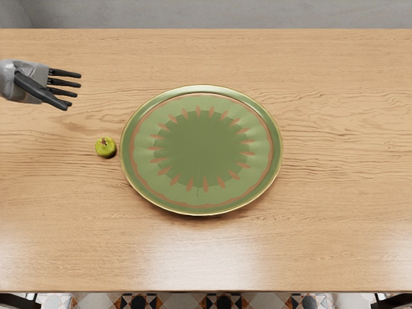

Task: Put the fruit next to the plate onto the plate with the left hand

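A small green fruit (105, 147) lies on the wooden table just left of a large green plate (257, 122) with a gold rim and a pink sunburst pattern. The two are close but do not touch. My left hand (59, 87) comes in from the left edge, up and to the left of the fruit, with its dark fingers stretched out and holding nothing. The plate's surface carries nothing.
The wooden table (335, 244) spans the whole view, with its front edge near the bottom and its back edge at the top. A patterned floor shows below the front edge.
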You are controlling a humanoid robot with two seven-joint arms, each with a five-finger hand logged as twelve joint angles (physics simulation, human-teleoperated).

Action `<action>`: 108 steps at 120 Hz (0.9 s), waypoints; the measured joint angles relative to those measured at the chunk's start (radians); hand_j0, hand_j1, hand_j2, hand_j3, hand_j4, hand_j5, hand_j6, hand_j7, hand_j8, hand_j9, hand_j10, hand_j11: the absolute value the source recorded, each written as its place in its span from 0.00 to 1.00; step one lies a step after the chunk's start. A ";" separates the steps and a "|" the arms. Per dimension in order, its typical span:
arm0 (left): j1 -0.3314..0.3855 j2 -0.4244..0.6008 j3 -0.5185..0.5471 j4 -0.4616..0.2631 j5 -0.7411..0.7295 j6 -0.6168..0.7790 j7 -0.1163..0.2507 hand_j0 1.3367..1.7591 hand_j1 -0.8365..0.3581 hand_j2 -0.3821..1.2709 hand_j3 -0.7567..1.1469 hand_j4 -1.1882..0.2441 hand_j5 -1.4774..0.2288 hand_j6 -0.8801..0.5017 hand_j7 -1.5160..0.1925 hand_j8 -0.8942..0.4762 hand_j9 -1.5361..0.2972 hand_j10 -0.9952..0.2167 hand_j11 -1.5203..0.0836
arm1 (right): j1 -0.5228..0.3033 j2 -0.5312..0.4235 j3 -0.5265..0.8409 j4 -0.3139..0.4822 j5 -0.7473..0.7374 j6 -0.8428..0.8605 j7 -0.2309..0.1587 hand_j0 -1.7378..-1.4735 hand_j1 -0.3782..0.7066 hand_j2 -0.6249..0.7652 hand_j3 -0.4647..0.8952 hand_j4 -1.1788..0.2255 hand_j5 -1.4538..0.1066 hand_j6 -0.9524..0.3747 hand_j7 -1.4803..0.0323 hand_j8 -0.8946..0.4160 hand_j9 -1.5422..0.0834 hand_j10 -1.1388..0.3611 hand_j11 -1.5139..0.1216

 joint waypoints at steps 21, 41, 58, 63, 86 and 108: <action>-0.002 -0.002 0.000 0.000 0.002 0.000 0.000 0.76 0.99 0.23 0.40 0.83 0.86 0.63 0.89 0.65 0.84 0.82 0.95 | -0.001 0.002 -0.002 0.007 0.001 0.000 0.000 0.30 0.04 0.45 0.34 0.83 0.92 0.71 0.97 0.68 0.94 0.75 0.92; -0.067 -0.168 0.004 -0.001 0.248 0.000 0.000 0.76 0.99 0.23 0.40 0.83 0.86 0.63 0.88 0.65 0.84 0.82 0.95 | -0.001 0.002 -0.004 0.002 0.002 0.000 0.000 0.30 0.04 0.45 0.34 0.83 0.92 0.71 0.97 0.68 0.94 0.75 0.92; -0.103 -0.245 0.008 -0.003 0.494 0.000 0.000 0.76 0.98 0.23 0.40 0.82 0.86 0.63 0.88 0.65 0.83 0.81 0.94 | -0.001 0.002 -0.005 0.001 0.002 0.000 0.000 0.30 0.04 0.45 0.34 0.83 0.92 0.71 0.97 0.68 0.94 0.75 0.92; -0.106 -0.282 0.015 -0.004 0.566 0.002 0.000 0.76 0.98 0.23 0.40 0.82 0.86 0.63 0.88 0.65 0.83 0.81 0.94 | -0.001 0.002 -0.005 0.001 0.002 0.000 0.000 0.30 0.04 0.45 0.34 0.83 0.92 0.71 0.97 0.68 0.94 0.75 0.92; -0.125 -0.351 0.086 -0.006 0.731 0.115 0.000 0.76 0.98 0.23 0.40 0.82 0.86 0.62 0.88 0.64 0.83 0.81 0.94 | -0.001 0.002 -0.005 0.001 0.002 0.000 0.000 0.30 0.04 0.45 0.34 0.83 0.92 0.71 0.97 0.68 0.94 0.75 0.92; -0.122 -0.265 0.131 -0.092 0.764 0.242 0.000 0.76 0.98 0.23 0.40 0.82 0.85 0.62 0.88 0.64 0.83 0.81 0.94 | -0.001 0.002 -0.005 0.001 0.002 0.000 0.000 0.30 0.04 0.45 0.34 0.83 0.92 0.71 0.97 0.67 0.94 0.75 0.92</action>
